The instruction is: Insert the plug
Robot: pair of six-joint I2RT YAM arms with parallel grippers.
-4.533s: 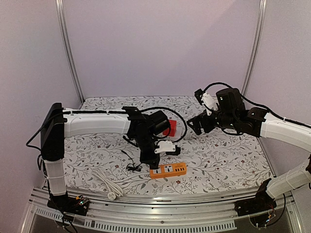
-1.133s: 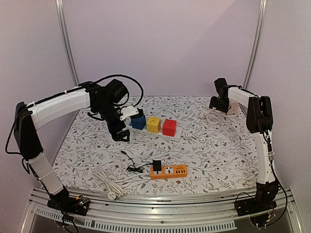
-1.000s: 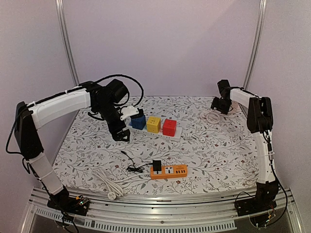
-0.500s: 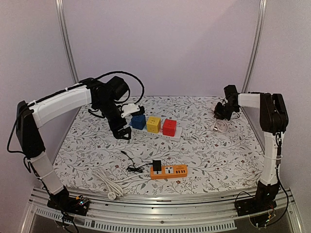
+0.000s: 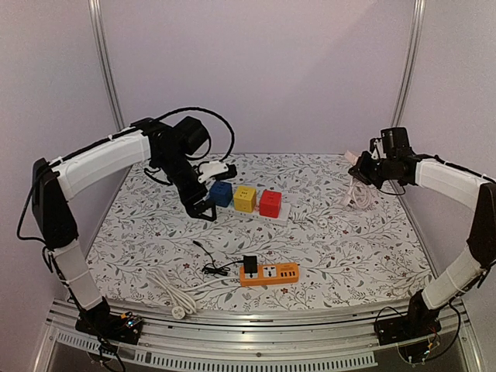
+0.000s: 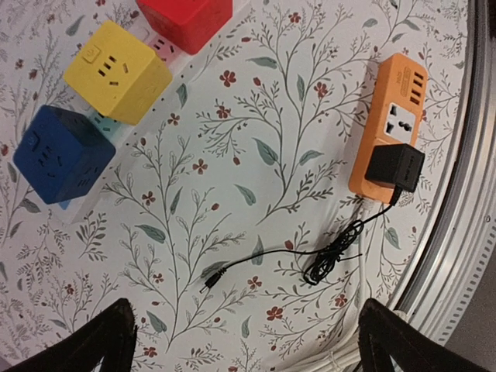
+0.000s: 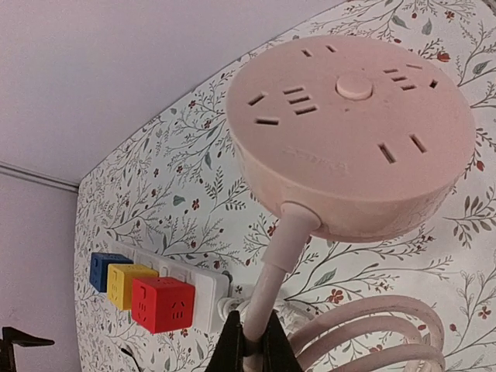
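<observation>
A black plug (image 5: 250, 264) (image 6: 395, 171) sits plugged into the left end of an orange power strip (image 5: 273, 273) (image 6: 391, 108) at the front middle. Its thin black cord (image 6: 325, 260) lies coiled beside it. My left gripper (image 5: 200, 209) (image 6: 252, 341) hovers open and empty above the mat, left of the coloured cubes. At the back right, my right gripper (image 5: 363, 172) (image 7: 254, 349) is shut on the pink cord (image 7: 283, 256) of a round pink socket hub (image 7: 349, 139), held off the table. The cord's loops (image 5: 356, 194) hang below.
A white power strip (image 5: 275, 211) (image 7: 203, 291) carries a blue cube (image 5: 221, 194) (image 6: 62, 153), a yellow cube (image 5: 245, 198) (image 6: 118, 71) and a red cube (image 5: 270, 203) (image 7: 161, 304). A white cable (image 5: 172, 294) lies at the front left. Walls and metal posts close the back.
My right gripper closed on the pink cord and lifted the hub off the mat, swinging right and back. The left arm rose and moved back and left, its gripper now open.
</observation>
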